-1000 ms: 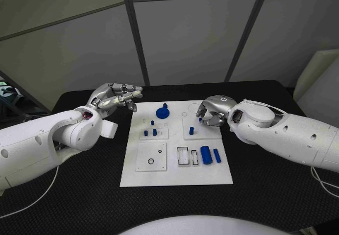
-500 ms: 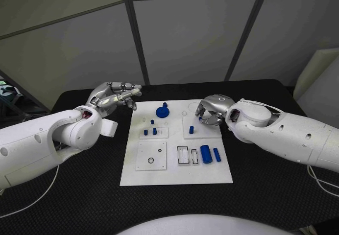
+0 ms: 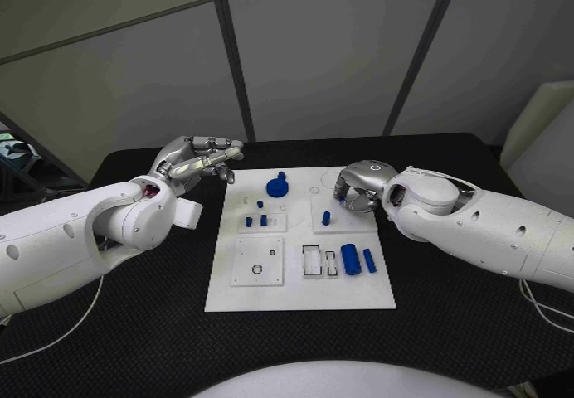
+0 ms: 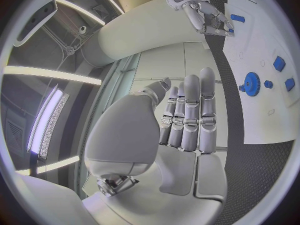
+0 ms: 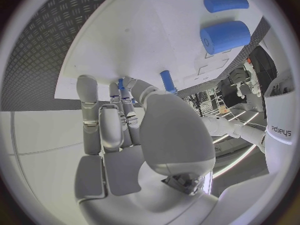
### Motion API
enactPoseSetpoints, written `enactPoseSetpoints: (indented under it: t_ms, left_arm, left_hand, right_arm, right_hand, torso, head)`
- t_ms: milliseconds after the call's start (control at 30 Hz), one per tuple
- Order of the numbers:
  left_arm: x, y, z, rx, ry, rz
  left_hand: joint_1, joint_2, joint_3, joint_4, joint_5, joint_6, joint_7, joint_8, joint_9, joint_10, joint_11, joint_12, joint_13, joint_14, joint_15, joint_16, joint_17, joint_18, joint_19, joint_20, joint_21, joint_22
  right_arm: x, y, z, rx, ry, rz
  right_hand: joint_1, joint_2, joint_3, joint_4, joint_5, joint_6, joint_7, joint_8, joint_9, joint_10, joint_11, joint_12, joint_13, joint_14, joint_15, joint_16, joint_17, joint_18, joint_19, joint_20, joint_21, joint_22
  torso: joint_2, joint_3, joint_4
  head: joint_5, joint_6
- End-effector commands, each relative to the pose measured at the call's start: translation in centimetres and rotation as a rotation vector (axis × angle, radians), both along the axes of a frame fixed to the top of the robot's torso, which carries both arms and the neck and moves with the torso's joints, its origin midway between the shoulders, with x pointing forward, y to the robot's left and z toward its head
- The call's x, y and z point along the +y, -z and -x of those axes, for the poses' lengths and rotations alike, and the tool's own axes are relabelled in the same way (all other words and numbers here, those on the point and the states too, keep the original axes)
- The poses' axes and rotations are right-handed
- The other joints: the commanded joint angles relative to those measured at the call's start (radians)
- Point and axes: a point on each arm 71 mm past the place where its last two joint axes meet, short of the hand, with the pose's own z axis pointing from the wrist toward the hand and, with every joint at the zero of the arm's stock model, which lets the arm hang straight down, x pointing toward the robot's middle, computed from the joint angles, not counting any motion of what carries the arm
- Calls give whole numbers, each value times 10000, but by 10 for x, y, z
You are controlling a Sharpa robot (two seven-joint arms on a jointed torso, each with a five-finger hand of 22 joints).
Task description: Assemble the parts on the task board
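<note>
The white task board [image 3: 299, 286] lies in the middle of the table. On it are a blue gear [image 3: 278, 186], short blue pegs [image 3: 255, 221], one upright peg [image 3: 325, 219], a thick blue cylinder [image 3: 349, 259] and a thin one [image 3: 368, 261]. My right hand [image 3: 357, 189] hovers over the board's far right part with its fingers curled. In the right wrist view a small blue part [image 5: 120, 83] sits pinched at its fingertips, close to the upright peg [image 5: 167, 81]. My left hand [image 3: 197, 159] is raised off the board's far left corner, fingers straight and holding nothing [image 4: 187, 120].
White inset plates with slots and holes [image 3: 257, 264] take up the board's near half. Black table [image 3: 143, 332] surrounds the board on all sides. The left wrist view shows the gear [image 4: 251, 81] and my right hand [image 4: 209, 15] beyond it.
My right hand has stayed in place and closed in over its fingertips. The left hand has stayed still.
</note>
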Motion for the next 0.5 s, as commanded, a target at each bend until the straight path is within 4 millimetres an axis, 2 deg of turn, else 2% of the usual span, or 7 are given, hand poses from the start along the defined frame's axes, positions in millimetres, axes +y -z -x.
enactPoseSetpoints:
  t_ms: [33, 500]
  left_arm:
    - [-1, -3, 0, -290, 6, 8]
    - [-1, -3, 0, -299, 25, 10]
  left_hand:
    - [59, 31, -35, -62, -23, -14, 38, -16, -18, -74, 13, 6, 14, -69, 6, -24, -16, -179, 63, 28, -47, -11]
    - [72, 35, -44, -71, -24, -22, 47, -21, -23, -88, 22, 2, 14, -86, 13, -27, -19, -181, 61, 29, -58, -17]
  right_arm:
    - [0, 2, 0, 152, 52, 397]
    - [3, 1, 0, -58, 41, 606]
  right_hand:
    - [91, 27, 68, -20, -35, 106, 9, 49, 19, 101, 14, 65, 13, 442, -58, 51, 12, -119, -35, -51, 67, 27]
    - [144, 162, 181, -158, -129, 529, -109, 191, 147, 582, -133, 132, 87, 421, -182, 164, 82, -141, -78, -109, 352, 321]
  torso:
    - [-5, 0, -11]
    - [-2, 2, -7]
  head:
    - [11, -27]
    - [21, -76]
